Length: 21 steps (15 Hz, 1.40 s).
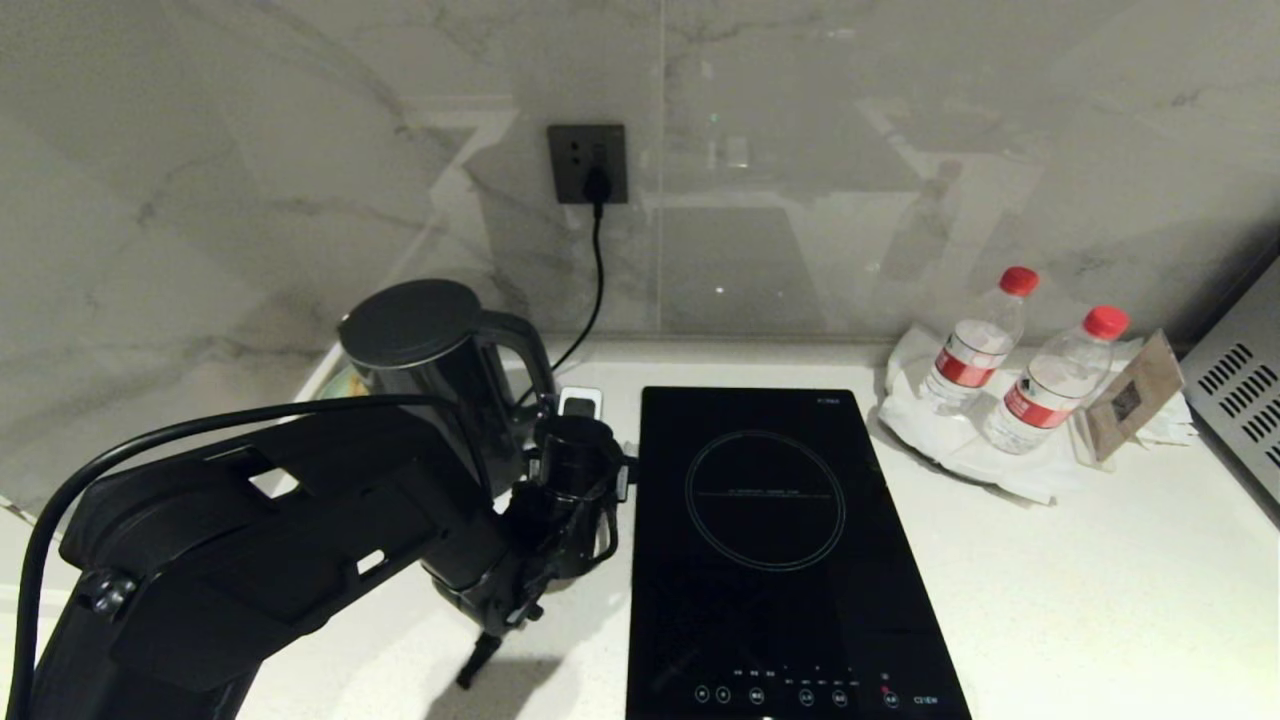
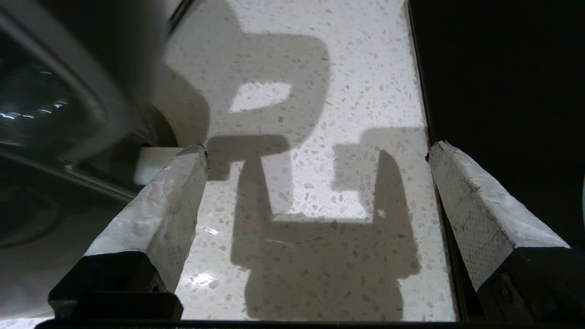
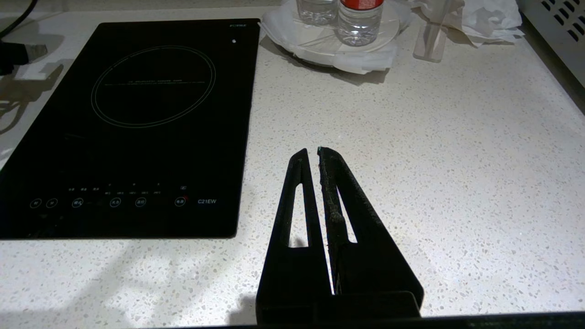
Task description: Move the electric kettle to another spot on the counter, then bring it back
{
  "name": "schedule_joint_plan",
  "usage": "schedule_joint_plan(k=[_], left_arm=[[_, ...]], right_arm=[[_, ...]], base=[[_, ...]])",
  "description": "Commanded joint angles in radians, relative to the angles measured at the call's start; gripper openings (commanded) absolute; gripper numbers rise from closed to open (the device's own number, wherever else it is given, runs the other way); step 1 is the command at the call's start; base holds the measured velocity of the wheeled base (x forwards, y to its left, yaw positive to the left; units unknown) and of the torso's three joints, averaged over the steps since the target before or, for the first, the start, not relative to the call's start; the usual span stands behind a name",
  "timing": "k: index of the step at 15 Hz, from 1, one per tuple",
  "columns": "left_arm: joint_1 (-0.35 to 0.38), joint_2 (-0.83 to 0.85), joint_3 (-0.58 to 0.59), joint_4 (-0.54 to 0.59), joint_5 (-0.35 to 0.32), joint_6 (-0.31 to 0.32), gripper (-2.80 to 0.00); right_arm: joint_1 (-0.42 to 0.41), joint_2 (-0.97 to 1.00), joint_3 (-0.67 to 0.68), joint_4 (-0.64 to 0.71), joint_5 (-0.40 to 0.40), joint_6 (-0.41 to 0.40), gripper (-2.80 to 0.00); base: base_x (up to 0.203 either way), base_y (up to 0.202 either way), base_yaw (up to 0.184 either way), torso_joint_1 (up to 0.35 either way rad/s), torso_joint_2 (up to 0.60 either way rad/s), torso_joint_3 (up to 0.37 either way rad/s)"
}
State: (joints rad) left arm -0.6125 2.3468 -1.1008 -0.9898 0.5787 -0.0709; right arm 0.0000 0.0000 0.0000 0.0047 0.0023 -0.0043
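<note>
Left hand point(image 2: 315, 151) open, glossy cylindrical electric kettle point(image 1: 440, 370), speckled counter point(image 1: 1100, 580)

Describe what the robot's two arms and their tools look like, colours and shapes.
The left arm is matte black, blocky, with a black cable looping over it. The left tool has fingers wrapped in pale textured tape on black bases. The right tool is two slim black tapered fingers with slot cut-outs.
</note>
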Motion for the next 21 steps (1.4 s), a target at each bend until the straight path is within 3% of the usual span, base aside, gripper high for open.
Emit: schedule_joint_plan(k=[1,5,21], left_arm=[[0.004,-0.021,0.006,-0.006,0.004,0.000,0.00],[0.014,0.004,-0.010,-0.006,0.004,0.031,0.00],[0.022,0.012,-0.013,-0.006,0.001,0.031,0.00]], right_arm=[[0.000,0.000,0.000,0.000,-0.001,0.000,-2.80],[0.000,0.000,0.000,0.000,0.000,0.000,-2.80],[0.000,0.000,0.000,0.000,-0.001,0.000,-2.80]], base=[[0.000,0.000,0.000,0.000,0.00,0.000],[0.000,0.000,0.000,0.000,0.00,0.000],[0.000,0.000,0.000,0.000,0.00,0.000]])
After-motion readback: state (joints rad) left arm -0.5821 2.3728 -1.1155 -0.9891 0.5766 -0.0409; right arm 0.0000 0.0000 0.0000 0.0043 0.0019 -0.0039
